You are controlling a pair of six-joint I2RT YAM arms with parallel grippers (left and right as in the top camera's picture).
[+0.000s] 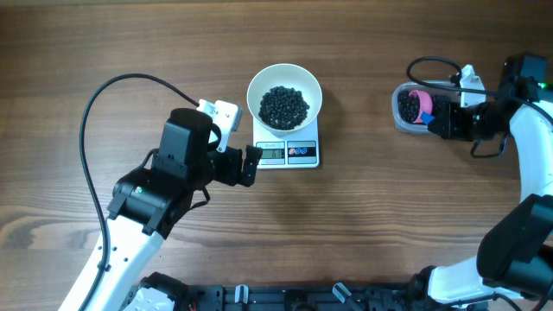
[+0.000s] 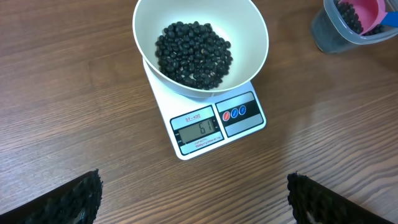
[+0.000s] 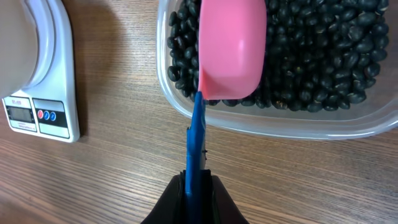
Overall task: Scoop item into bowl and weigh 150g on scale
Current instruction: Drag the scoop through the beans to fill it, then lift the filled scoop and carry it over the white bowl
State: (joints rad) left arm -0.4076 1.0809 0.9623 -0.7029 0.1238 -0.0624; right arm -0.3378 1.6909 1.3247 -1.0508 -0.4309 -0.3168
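The white bowl (image 1: 257,89) (image 2: 249,37) stands on the white scale (image 1: 301,153) (image 2: 240,112) and holds a heap of black beans, the item (image 1: 284,107) (image 2: 193,53). The scale's display (image 2: 198,129) reads 61. My left gripper (image 1: 253,164) (image 2: 193,182) hovers open just left of the scale with nothing between its fingers. At the right, a clear tub (image 1: 400,111) (image 3: 292,127) holds more beans (image 3: 323,59). My right gripper (image 1: 439,121) (image 3: 198,182) is shut on the blue handle (image 3: 196,134) of a pink scoop (image 1: 420,104) (image 3: 232,50), whose cup lies over the beans in the tub.
The scale's corner (image 3: 46,93) shows to the left of the tub in the right wrist view, with bare wood between them. Black cables loop over the table at the far left (image 1: 95,104) and above the tub (image 1: 428,62).
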